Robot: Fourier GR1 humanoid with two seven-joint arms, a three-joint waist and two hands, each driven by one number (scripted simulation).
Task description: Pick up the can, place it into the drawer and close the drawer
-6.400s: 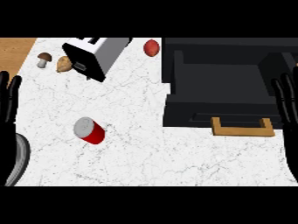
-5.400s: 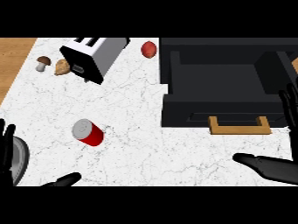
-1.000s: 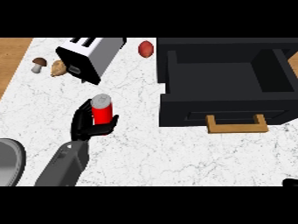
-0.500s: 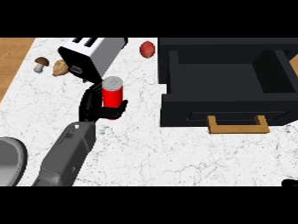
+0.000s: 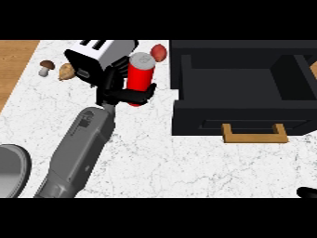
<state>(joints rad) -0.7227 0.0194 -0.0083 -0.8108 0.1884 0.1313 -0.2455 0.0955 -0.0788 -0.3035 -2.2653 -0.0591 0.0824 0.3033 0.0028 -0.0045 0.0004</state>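
White marble counter [image 5: 188,162] fills most of the head view, with a strip of wood along its left side. At the lower left edge sits one grey rounded object [image 5: 3,169], only partly in view. Up and to the left of the left hand [image 5: 120,90] lie one small mushroom [image 5: 45,66] and one brown rounded food item [image 5: 67,71], close together. Just behind the hand stands one toaster [image 5: 95,56], silver with a black side.

One grey forearm rises from the lower edge to the left hand, whose black fingers curl round one red can [image 5: 139,78] with a silver top. The can is upright, tilted slightly, and appears raised above the counter. Just above the can lies one small red rounded object [image 5: 159,52].

To the right of the hand is one black drawer [image 5: 250,88], pulled open; nothing shows inside it. Its front carries one wooden handle [image 5: 254,133]. The can is outside the drawer, just left of it.

At the lower right corner a sliver of the right hand [image 5: 315,192] shows; whether its fingers are spread or curled cannot be told.
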